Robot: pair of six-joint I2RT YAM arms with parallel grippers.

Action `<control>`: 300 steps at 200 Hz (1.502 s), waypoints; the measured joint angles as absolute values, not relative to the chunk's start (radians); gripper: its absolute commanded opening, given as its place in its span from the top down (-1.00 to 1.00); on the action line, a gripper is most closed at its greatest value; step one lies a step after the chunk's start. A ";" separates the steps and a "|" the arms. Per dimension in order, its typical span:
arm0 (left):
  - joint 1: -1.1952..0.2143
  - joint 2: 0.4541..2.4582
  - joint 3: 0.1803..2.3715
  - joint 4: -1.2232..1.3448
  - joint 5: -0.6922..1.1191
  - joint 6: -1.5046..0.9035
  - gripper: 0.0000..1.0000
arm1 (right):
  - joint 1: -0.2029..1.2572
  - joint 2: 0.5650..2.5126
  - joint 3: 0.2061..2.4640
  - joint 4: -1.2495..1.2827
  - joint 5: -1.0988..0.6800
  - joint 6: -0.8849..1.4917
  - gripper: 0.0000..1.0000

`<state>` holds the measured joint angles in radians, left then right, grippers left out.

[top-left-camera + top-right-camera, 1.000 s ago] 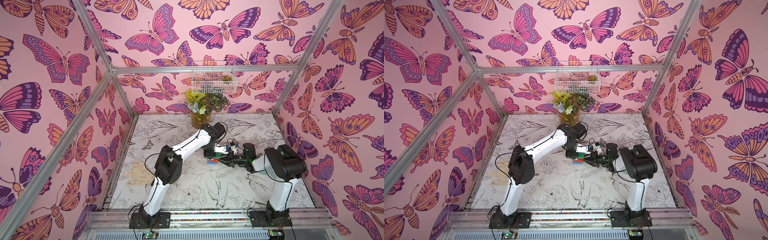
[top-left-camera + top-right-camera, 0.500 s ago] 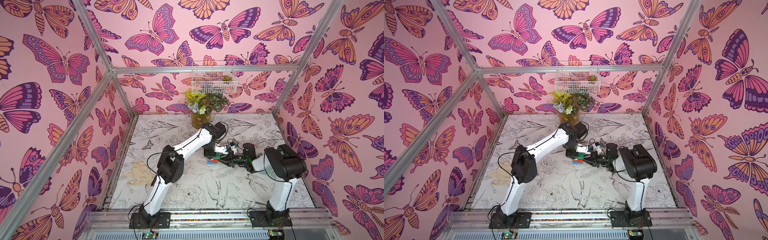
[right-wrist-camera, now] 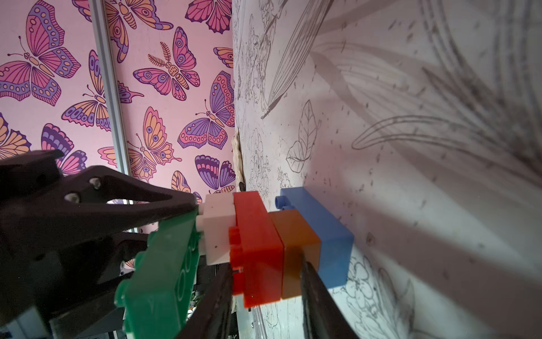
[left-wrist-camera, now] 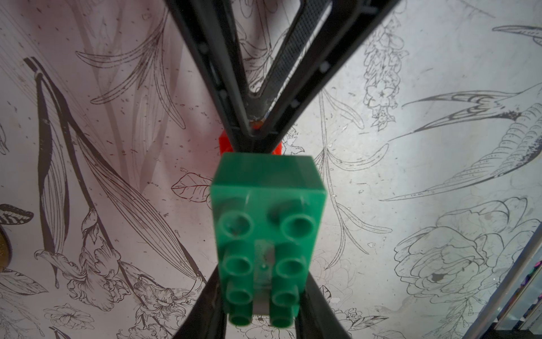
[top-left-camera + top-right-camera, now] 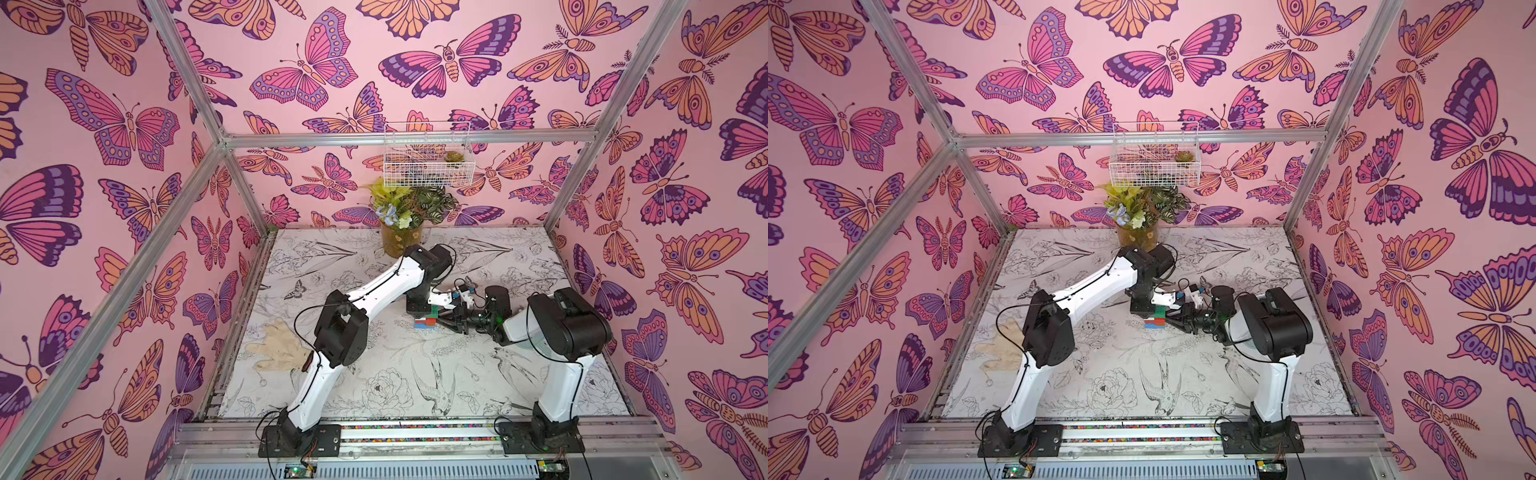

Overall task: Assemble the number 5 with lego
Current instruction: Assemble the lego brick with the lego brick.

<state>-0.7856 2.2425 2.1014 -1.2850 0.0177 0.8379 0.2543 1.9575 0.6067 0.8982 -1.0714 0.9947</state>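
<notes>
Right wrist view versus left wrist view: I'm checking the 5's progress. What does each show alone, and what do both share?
Right wrist only: white brick, orange-brown brick and blue brick in the stack. Left wrist only: the studded top of the green brick, head-on. Both: green brick in the left gripper, red brick, right gripper on the stack.

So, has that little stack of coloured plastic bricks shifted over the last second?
No. The stack of coloured plastic bricks lies just as far in front of the glass flower vase as before.
</notes>
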 measured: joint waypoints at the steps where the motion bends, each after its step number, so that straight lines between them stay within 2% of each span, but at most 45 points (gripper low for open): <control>1: -0.786 2.243 2.101 -1.285 0.018 0.838 1.00 | 0.254 1.958 0.607 0.898 -1.071 0.995 0.22; 202: -0.780 2.284 2.154 -1.321 0.049 0.825 1.00 | 0.254 1.964 0.610 0.903 -1.079 0.995 0.22; 300: -0.793 2.279 2.156 -1.330 0.007 0.823 1.00 | 0.254 1.969 0.614 0.905 -1.082 0.995 0.23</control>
